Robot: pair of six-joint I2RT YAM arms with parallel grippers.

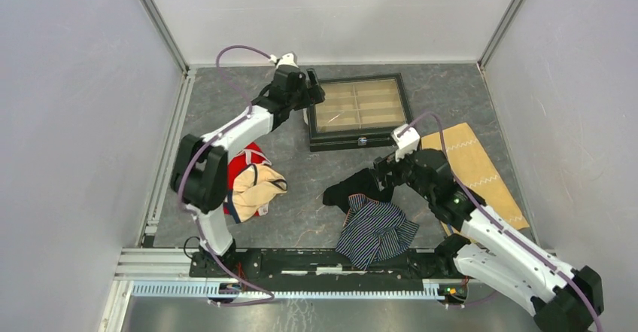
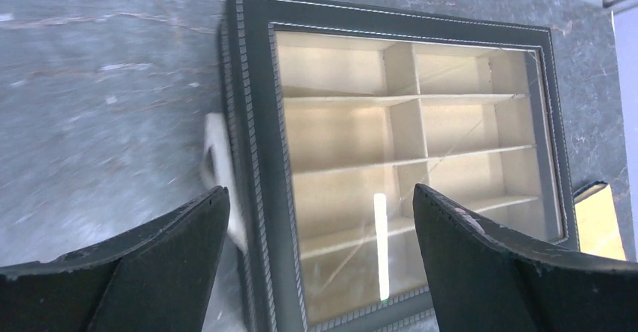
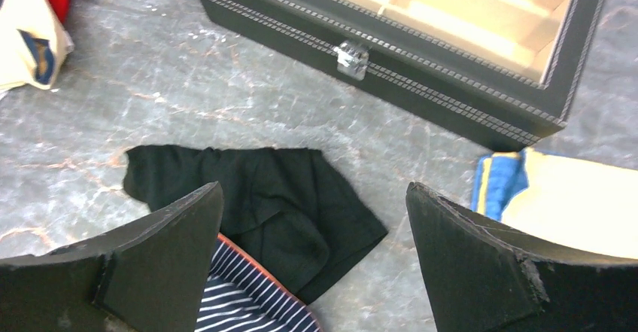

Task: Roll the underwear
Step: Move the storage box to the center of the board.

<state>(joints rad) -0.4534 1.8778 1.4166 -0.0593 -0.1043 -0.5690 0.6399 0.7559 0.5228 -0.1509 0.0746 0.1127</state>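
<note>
Right end effector [image 3: 313, 190] hangs wide open and empty, plain black fabric briefs [image 3: 256, 196] lying flat just below between its fingers, navy pale-striped briefs [image 3: 248, 306] touching them just in front; should drop straight, pinch one black edge only, not the stripes; left end effector [image 2: 320, 196] open, empty too.
</note>
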